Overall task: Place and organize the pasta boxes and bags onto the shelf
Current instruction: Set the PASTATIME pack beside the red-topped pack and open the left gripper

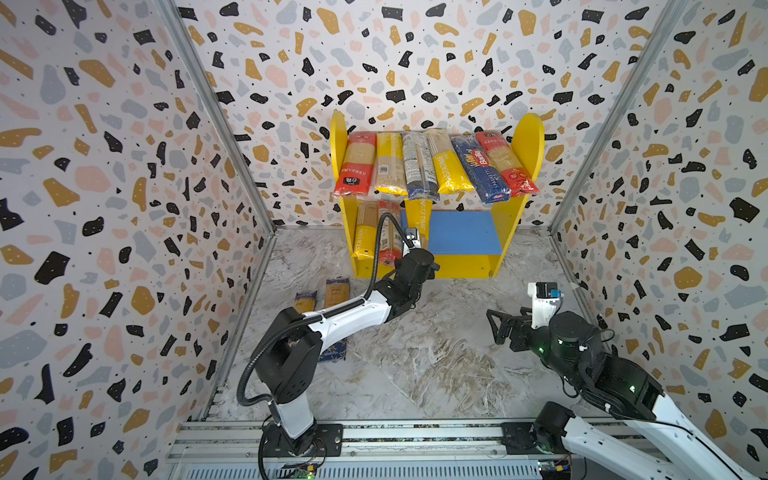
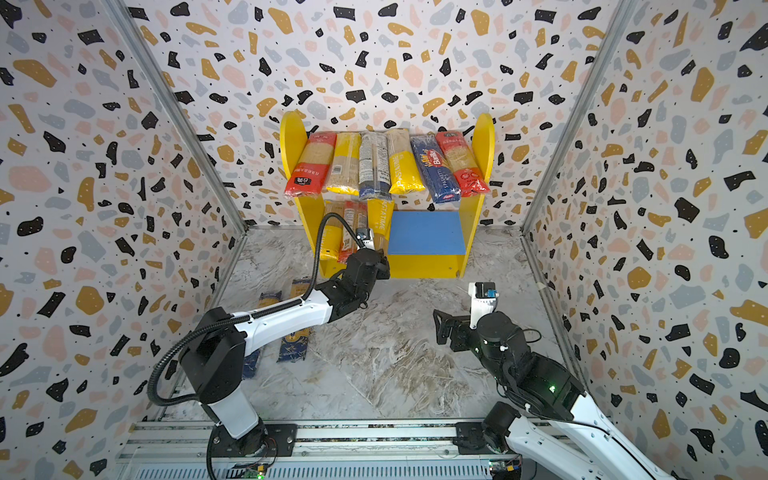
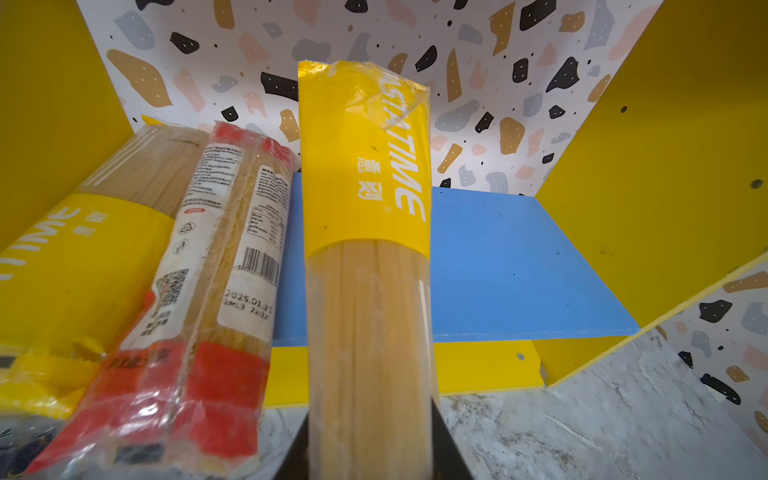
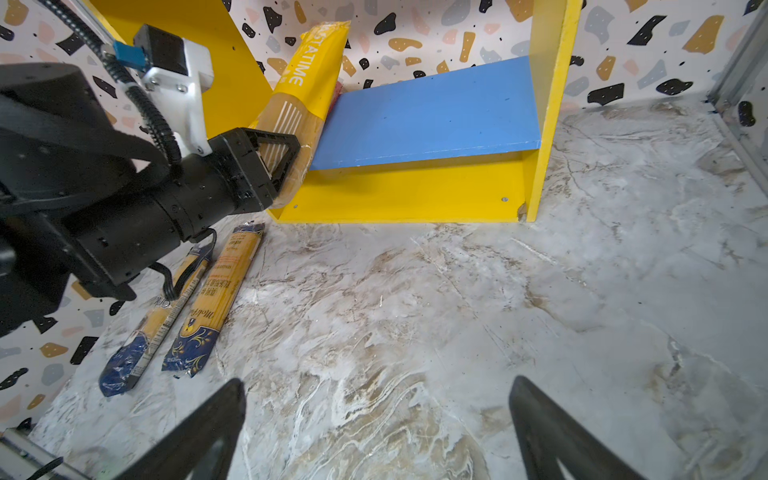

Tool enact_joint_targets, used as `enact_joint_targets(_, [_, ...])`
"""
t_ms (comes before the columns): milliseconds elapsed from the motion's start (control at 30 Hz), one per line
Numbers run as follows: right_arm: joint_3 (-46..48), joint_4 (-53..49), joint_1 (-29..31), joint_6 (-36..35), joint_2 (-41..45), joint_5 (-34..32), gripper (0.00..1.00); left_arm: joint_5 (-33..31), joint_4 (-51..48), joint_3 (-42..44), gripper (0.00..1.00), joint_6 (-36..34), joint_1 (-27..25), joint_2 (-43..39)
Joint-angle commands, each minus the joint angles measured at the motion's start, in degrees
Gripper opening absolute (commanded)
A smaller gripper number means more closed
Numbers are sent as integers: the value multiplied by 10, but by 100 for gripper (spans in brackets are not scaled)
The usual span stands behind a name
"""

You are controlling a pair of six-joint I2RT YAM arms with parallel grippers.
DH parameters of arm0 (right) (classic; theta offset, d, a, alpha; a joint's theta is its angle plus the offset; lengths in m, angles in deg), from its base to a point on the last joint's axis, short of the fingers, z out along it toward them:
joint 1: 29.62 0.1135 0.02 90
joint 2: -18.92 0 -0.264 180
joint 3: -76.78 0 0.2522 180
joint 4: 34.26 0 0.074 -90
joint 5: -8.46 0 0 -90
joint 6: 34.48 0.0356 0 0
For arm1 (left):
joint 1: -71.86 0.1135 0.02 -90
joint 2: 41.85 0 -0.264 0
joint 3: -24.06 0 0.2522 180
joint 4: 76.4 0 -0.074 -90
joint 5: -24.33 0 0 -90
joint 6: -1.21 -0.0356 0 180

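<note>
- Left wrist view: the left gripper point(image 3: 371, 444) is clamped on the clear end of a yellow PASTATIME packet point(image 3: 365, 187).
- In both top views the packet points to 12 o'clock from the gripper, into the lower tier of the shelf point(image 1: 528, 141).
- The right gripper point(image 4: 378, 390) hangs spread wide, holding nothing, at 4 o'clock from the shelf.
- Two blue-gold packets point(image 4: 212, 299) lie at 8 o'clock from the left gripper.

floor packets point(image 1: 337, 291): middles hidden under left arm
held packet point(image 3: 365, 332): near end cut off, blurred
right fingers point(image 4: 536, 411): bases cut off

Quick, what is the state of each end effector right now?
Left end effector: closed, holding the yellow PASTATIME packet.
Right end effector: open, holding nothing.
</note>
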Motion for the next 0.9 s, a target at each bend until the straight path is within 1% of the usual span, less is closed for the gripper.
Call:
enact_joint_targets(0, [-25, -14, -4, -13, -8, -22, 99, 6, 121, -56, 0, -2, 19, 0])
enact_joint_targets(233, [-36, -11, -19, -23, -22, -28, 99, 34, 120, -98, 0, 6, 49, 44])
enact_joint_targets(633, [-50, 23, -72, -42, -65, 36, 99, 72, 110, -147, 0, 20, 72, 96])
enact_joint_targets(867, [-62, 36, -109, -54, -85, 73, 99, 79, 100, -176, 0, 31, 81, 122])
